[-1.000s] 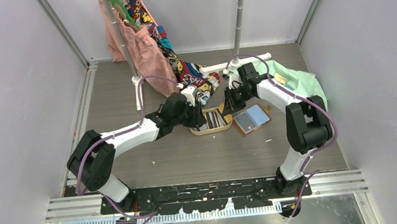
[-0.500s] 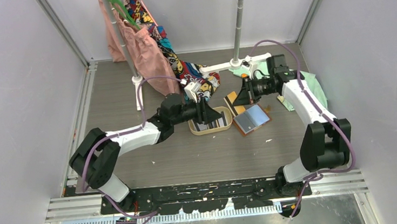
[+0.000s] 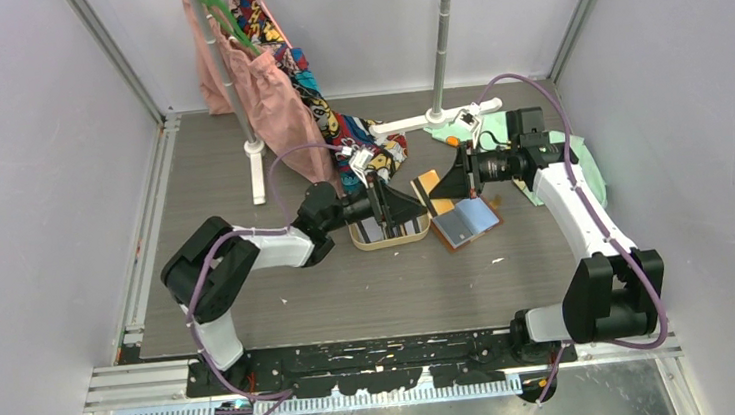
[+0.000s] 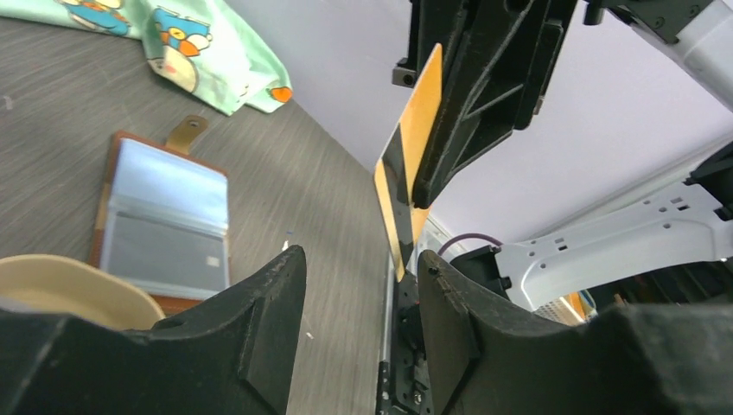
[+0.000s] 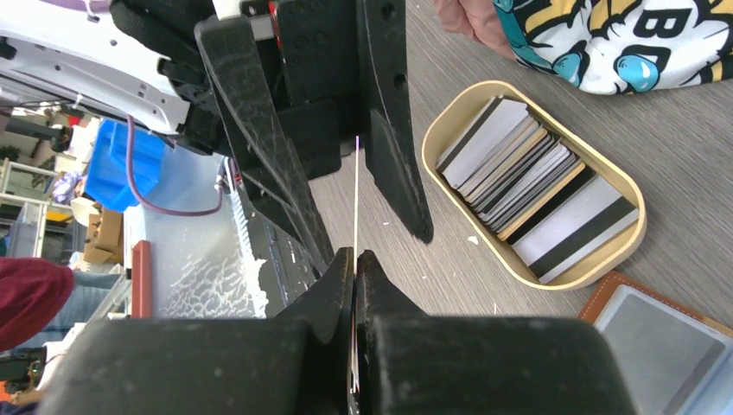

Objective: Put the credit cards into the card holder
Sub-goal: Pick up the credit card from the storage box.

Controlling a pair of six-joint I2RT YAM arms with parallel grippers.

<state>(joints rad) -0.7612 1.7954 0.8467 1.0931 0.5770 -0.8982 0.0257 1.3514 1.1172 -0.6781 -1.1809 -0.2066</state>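
Above the grey tabletop, the right fingers pinch an orange card edge-on between the half-spread, empty left fingers, apparently for handover

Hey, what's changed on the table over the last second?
The right gripper lifted a yellow card out of the tray and swung right, turning to face the left gripper. The left gripper reached toward it, opening around the card's free end. Tray, wallet and clothes stayed put.

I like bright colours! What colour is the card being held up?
The card is yellow-orange with a black stripe; left wrist view shows it best.
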